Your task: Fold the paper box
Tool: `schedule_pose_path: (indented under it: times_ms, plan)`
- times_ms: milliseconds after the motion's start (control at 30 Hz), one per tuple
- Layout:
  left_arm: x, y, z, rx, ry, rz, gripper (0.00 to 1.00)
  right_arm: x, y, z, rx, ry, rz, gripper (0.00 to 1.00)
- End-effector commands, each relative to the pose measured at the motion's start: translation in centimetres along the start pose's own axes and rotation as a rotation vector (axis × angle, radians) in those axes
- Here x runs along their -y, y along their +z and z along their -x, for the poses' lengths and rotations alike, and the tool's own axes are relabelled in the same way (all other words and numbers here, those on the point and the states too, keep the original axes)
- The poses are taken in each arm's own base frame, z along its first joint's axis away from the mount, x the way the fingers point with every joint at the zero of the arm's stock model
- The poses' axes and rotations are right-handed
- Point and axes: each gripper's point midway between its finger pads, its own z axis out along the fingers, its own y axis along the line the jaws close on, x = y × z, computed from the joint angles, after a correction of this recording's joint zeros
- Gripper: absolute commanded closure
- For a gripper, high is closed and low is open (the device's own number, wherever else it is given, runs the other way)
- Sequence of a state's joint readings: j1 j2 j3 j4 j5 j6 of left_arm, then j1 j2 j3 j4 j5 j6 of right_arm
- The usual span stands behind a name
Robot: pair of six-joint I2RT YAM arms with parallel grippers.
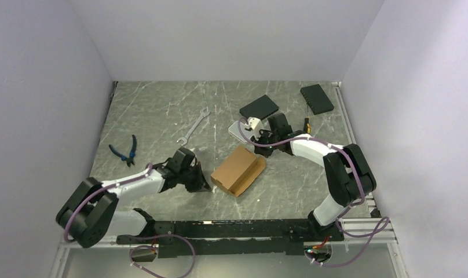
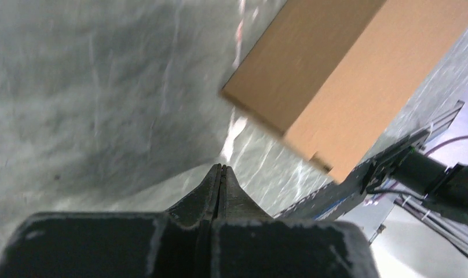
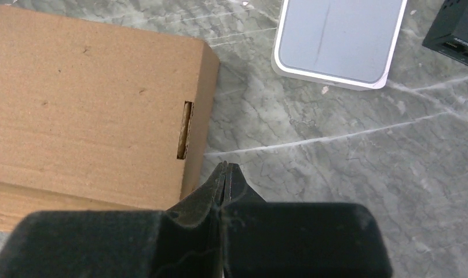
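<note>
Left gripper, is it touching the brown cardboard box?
Apart. The left wrist view shows the shut left gripper pointing toward the cardboard box, with a strip of bare grey table showing between its tips and the box's near edge.

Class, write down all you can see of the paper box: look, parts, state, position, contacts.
The paper box is plain brown corrugated cardboard, folded into a low rectangular carton with a small slot near one edge. It lies diagonally on the grey marbled table. The shut left pincer and right pincer sit beside it, neither gripping it.
</note>
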State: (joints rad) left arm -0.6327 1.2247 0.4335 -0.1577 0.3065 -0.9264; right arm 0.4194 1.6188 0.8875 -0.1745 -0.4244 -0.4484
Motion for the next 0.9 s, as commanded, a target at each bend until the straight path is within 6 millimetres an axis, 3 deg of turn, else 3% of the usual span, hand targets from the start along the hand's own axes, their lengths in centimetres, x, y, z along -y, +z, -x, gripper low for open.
schedule_pose_path:
  times_ms: [0,267,633,867]
  plan:
    - [3.0,0.4,4.6,0.11,0.054,-0.006,1.0,-0.5,-0.7,1.7,0.044,-0.091,0.013,1.0]
    - [3.1,0.9,9.5,0.115,0.039,0.03,1.0,-3.3,-2.2,0.7,0.041,-0.167,0.096,1.0]
    - [2.9,1.9,15.6,0.079,0.093,0.094,0.98,-10.3,-3.5,-2.2,-0.015,-0.286,0.327,1.0]
    - [2.0,0.5,20.0,0.136,0.134,0.17,0.96,-12.5,-4.7,-2.2,0.005,-0.39,0.378,1.0]
